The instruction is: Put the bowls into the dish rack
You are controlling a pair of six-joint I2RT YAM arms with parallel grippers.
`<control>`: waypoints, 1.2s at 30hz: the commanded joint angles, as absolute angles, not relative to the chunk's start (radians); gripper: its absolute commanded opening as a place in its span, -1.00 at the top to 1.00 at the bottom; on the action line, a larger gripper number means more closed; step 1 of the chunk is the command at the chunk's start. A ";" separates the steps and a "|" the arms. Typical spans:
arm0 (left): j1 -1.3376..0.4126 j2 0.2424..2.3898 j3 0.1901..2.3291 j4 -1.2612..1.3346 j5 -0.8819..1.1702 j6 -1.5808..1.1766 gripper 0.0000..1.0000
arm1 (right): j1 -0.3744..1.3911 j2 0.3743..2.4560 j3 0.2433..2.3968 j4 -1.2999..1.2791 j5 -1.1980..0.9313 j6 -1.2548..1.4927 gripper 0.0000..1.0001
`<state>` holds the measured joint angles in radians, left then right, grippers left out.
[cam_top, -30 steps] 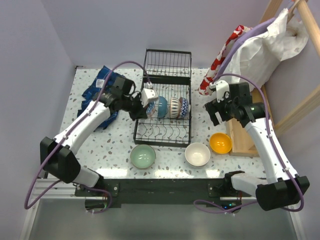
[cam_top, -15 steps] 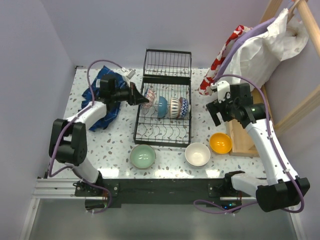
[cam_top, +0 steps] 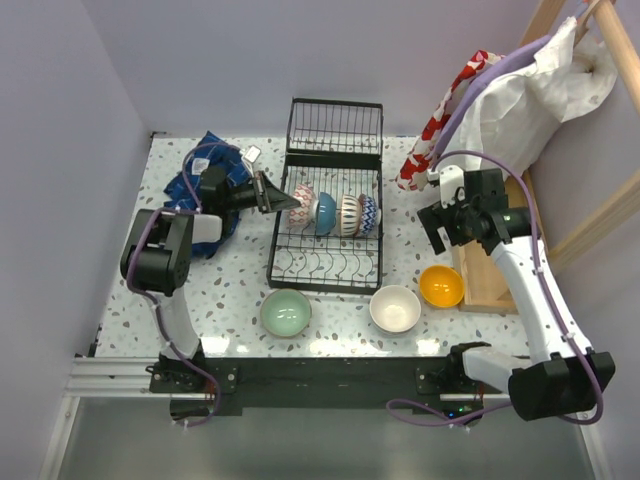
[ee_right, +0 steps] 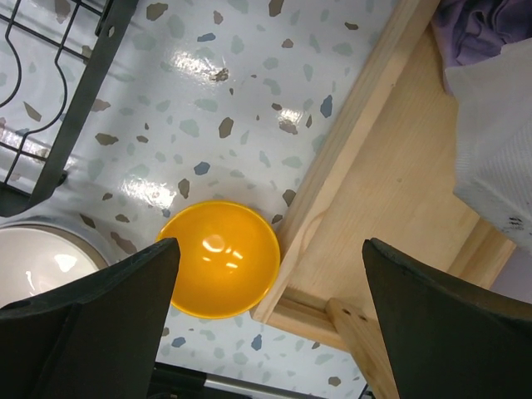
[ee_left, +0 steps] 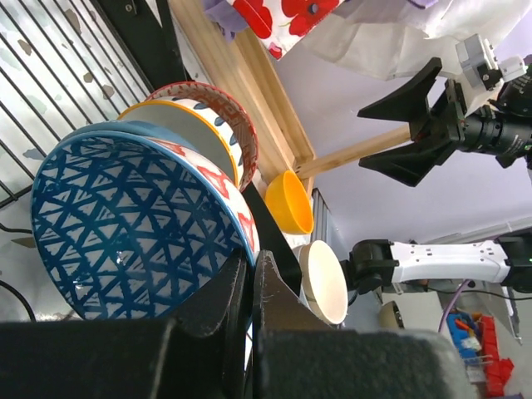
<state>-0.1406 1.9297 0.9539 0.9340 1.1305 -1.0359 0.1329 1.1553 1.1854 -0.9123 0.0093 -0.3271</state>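
Note:
The black wire dish rack (cam_top: 325,262) stands mid-table with several bowls on edge in its far row. My left gripper (cam_top: 277,198) reaches in from the left and is shut on the rim of the leftmost one, a blue triangle-patterned bowl (ee_left: 125,224), which also shows in the top view (cam_top: 303,200). My fingertips (ee_left: 249,259) pinch that rim. A green bowl (cam_top: 286,312), a white bowl (cam_top: 395,308) and a yellow bowl (cam_top: 441,285) sit on the table in front of the rack. My right gripper (ee_right: 270,274) is open and empty above the yellow bowl (ee_right: 220,258).
A wooden tray (ee_right: 399,183) lies right of the yellow bowl, touching it. A blue cloth (cam_top: 205,165) lies at the far left. A red-and-white cloth (cam_top: 440,120) and a white bag (cam_top: 530,90) hang at the far right. The rack's upright end panel (cam_top: 336,125) stands at the back.
My left arm has swung its elbow back and in toward the rack, the gripper staying at the rack's left end on the bowl. The right arm has barely moved.

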 commanded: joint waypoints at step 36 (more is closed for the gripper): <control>-0.098 2.002 1.017 0.746 1.101 -0.900 0.09 | 0.115 1.155 1.181 -0.871 0.002 -0.337 -0.93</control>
